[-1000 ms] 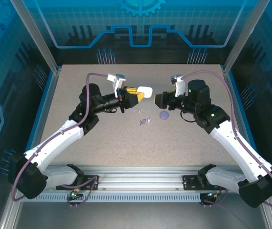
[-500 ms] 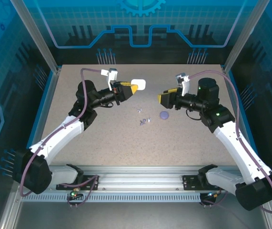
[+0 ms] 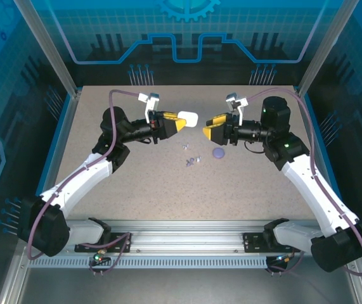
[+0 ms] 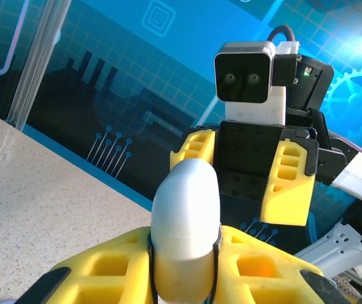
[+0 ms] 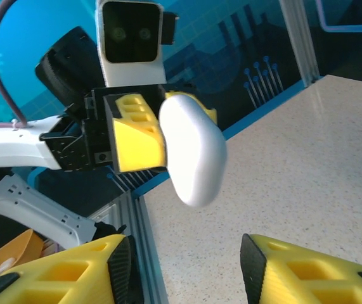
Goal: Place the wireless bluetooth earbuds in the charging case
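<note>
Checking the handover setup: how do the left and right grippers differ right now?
The left gripper carries the white case; the right gripper carries nothing. The left gripper's jaws are clamped on the case, while the right gripper's jaws stand apart with an open gap. Both are yellow-tipped and face each other.

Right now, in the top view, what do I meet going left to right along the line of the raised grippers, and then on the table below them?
Raised: left gripper → white charging case, held in it → right gripper. On the table: earbuds → purple disc.
</note>
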Controlling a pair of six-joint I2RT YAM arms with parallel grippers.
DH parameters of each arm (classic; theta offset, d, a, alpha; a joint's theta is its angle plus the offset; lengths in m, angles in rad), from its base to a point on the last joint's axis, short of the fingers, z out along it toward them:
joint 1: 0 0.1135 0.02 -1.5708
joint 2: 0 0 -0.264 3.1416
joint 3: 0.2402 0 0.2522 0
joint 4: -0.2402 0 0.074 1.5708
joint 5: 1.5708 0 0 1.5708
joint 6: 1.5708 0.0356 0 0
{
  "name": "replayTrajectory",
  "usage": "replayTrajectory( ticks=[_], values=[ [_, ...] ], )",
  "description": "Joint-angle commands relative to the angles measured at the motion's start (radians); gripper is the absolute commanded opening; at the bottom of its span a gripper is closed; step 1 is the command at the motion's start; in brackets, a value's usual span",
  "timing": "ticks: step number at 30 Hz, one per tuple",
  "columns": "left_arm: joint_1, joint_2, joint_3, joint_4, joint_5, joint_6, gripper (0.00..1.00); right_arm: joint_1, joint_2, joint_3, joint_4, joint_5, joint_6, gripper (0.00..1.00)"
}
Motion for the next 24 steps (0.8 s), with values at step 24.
replayTrajectory(
  ticks=[24],
  values=[
    [-0.049,-0.026,0.038,0.000,0.060,0.053,0.23,0.088,0.071,0.098,0.019,-0.033,-0.025,0.20]
  ],
)
